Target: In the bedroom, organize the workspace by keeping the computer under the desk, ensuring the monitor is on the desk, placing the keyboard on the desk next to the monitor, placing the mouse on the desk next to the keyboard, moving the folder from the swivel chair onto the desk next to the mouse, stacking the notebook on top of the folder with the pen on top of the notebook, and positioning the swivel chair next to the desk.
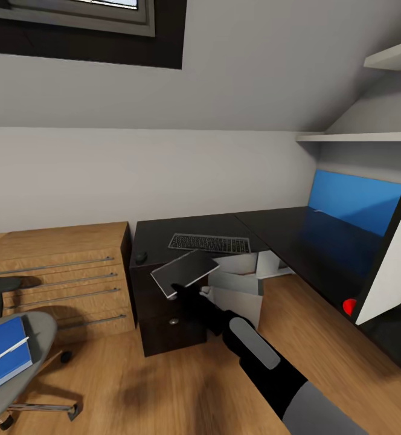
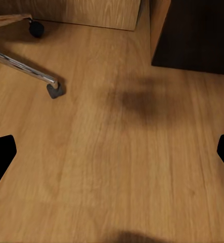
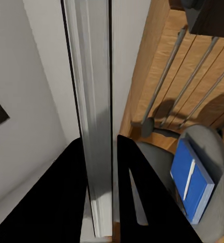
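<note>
Clamping the folder (image 1: 185,272) edge-on, the right gripper (image 1: 179,290) holds it just before the keyboard (image 1: 209,243); left gripper (image 2: 114,151) spread open.

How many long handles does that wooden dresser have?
4, stacked down the dresser's front: top handle, second, third, bottom. The chair covers some left ends; another could be hidden lower down.

Keyboard (image 1: 210,243) lies flat on the black L-shaped bench (image 1: 297,241), with the mouse (image 1: 141,257) apart from it near the bench's left edge. Light-grey computer (image 1: 240,296) sits under the bench. Thin grey folder (image 1: 184,272) is tilted at the bench's front edge, clamped in the right gripper (image 1: 177,289) jaws. Monitor (image 1: 394,266) is over the right wing, red dot low. Swivel chair (image 1: 34,338) stands on the floor to the left, seat carrying the blue notebook (image 3: 195,179) with the pen (image 3: 189,178) on top.
</note>
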Available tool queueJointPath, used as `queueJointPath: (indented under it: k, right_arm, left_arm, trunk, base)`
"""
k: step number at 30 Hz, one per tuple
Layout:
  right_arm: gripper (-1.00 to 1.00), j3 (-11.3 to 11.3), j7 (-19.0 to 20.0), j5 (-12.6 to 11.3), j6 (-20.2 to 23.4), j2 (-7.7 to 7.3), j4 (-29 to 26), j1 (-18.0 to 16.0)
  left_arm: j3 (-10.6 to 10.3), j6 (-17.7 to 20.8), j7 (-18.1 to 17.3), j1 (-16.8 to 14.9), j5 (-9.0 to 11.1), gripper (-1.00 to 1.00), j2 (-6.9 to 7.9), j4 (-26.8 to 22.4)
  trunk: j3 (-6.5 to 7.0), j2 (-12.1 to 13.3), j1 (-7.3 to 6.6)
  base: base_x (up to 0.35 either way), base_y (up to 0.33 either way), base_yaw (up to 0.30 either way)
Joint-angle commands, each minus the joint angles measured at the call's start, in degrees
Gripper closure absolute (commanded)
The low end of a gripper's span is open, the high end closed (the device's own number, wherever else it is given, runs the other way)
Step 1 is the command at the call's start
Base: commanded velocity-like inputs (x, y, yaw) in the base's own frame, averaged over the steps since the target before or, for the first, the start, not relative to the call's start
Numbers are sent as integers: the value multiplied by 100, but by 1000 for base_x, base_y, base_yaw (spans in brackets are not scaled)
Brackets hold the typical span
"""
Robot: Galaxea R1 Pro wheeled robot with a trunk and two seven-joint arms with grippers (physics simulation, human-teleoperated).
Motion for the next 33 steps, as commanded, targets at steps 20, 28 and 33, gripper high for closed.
queueJointPath:
  k: [20,28,33]
  right_arm:
    - [100,-18,238,-60,132,-7,3,-5]
    - [100,-7,252,-63,140,-38,-7,-5]
    - [100,-8,241,-76,140,-41,-3,-5]
  left_arm:
    - [25,-15,-60,5,15,-100,-15,-7]
    - [17,-14,-66,7,7,-100,-15,-7]
    - [17,-11,-71,4,3,-100,-21,-7]
  trunk:
    - [-4,-2,1]
    - [-4,-2,1]
    - [-4,-2,1]
  base:
    - [174,0,0]
    - [319,0,0]
    - [321,0,0]
